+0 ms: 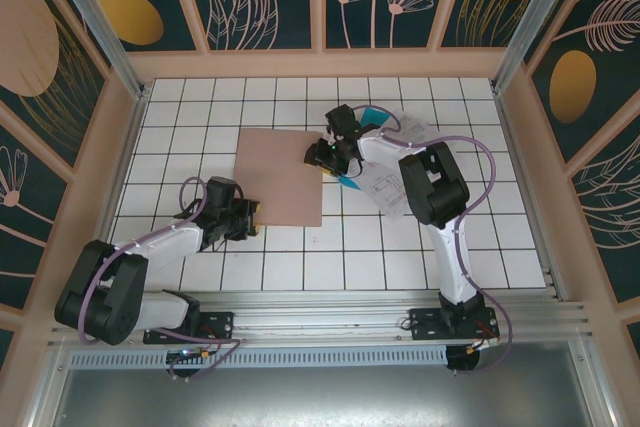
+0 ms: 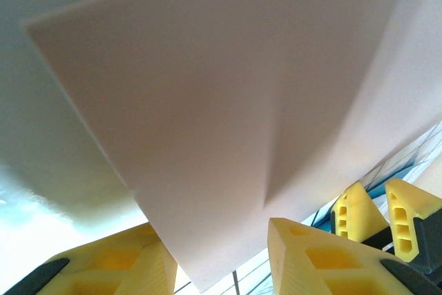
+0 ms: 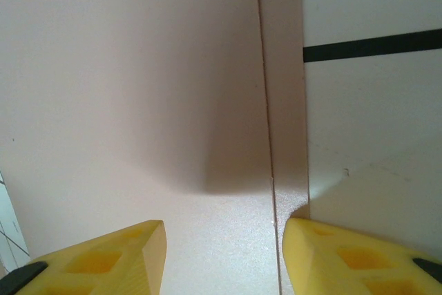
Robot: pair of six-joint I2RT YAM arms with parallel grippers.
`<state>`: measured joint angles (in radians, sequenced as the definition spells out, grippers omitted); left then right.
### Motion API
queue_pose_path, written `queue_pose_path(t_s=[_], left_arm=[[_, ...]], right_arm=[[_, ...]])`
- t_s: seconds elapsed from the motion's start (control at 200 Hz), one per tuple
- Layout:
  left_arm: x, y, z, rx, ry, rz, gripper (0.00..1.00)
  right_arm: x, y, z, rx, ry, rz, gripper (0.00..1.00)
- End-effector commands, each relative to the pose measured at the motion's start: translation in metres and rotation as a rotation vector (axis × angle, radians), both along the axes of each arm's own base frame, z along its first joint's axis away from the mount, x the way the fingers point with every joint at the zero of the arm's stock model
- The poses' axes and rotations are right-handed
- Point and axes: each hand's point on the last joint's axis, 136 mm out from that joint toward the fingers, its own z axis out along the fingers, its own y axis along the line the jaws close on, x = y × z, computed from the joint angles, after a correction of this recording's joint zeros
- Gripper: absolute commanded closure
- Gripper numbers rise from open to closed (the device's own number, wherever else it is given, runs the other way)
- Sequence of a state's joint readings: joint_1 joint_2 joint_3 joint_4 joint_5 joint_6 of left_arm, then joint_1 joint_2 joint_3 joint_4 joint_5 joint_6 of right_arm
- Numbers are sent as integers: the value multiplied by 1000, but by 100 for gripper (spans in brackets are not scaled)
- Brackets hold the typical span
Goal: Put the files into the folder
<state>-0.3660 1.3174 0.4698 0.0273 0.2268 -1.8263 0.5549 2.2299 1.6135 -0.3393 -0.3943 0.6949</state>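
The files point(image 1: 383, 185) lie outside the folder point(image 1: 275, 172). My left gripper point(image 1: 243, 219) straddles its corner, jaws apart. My right gripper point(image 1: 325, 155) sits half-open at its edge.

No readable text, numbers or brand marks. The white paper sheets point(image 1: 385, 185) just right of the flat pinkish-brown card folder point(image 1: 280, 172) carry black line print, but it is too small to read in the top view. The folder's card surface is plain and unmarked in the top view and both wrist views.
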Motion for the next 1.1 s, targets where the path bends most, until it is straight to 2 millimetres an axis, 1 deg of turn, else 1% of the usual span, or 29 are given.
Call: queue_pose_path(t_s=[0.0,0.155,0.385,0.615,0.756,0.976,0.986,0.996,1.096], left_arm=[[5,-3,8,-22,-59,-3,64],[7,-3,13,-38,-89,6,72],[7,-3,19,-65,-126,17,81],[8,-4,24,-96,-166,32,93],[9,-5,25,-109,-179,31,100],[8,-8,28,-137,-195,26,100],[8,-8,28,-139,-196,25,100],[8,-8,29,-141,-198,26,100],[7,-8,32,-157,-210,33,100]], right_arm=[[-34,-20,-51,-102,160,-10,48],[-35,-17,-50,-71,160,-1,48],[-33,-10,-40,-11,138,12,46],[-32,-5,-34,28,124,25,45],[-31,0,-27,63,113,32,45],[-31,6,-15,111,101,32,47],[-24,-3,-14,114,100,11,47],[-22,-5,-14,116,100,4,48],[-20,-9,-9,140,99,-14,47]])
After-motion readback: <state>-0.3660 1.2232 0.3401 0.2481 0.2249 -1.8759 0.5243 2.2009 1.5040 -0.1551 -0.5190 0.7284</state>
